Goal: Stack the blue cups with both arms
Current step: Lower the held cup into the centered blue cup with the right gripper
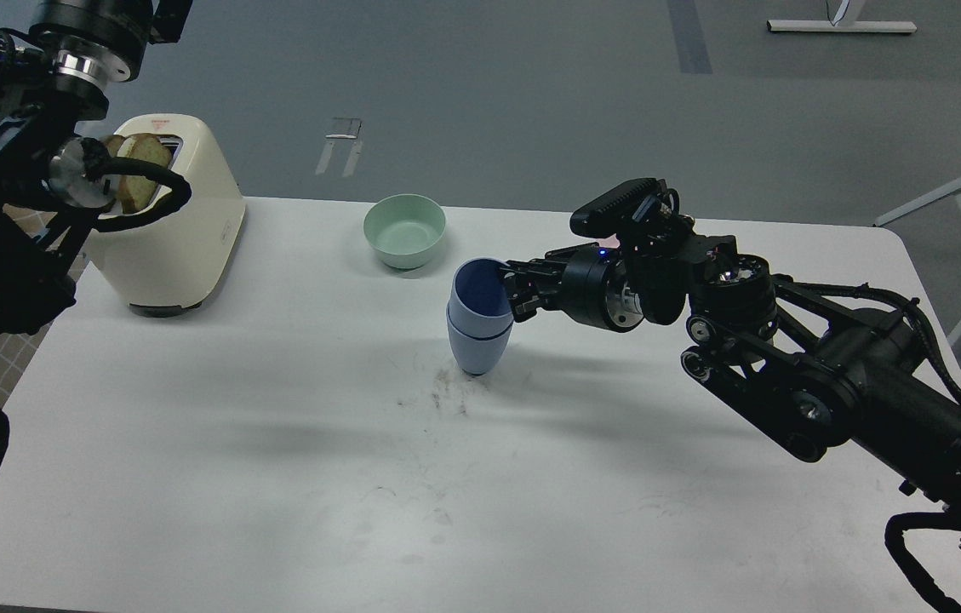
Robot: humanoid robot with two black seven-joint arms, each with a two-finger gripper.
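Observation:
The two blue cups (477, 328) are nested one inside the other near the middle of the white table (276, 443). The stack tilts, with its mouth facing up and to the left and its narrow base on the table. My right gripper (513, 292) comes in from the right and is shut on the right side of the upper cup's rim (480, 289). My left arm (12, 196) rises along the left edge in front of the toaster. Its gripper is out of view.
A mint-green bowl (404, 230) stands behind the cups. A cream toaster (178, 217) holding bread stands at the back left. Scuff marks (437, 396) lie in front of the stack. The table's right edge is near my right arm's elbow.

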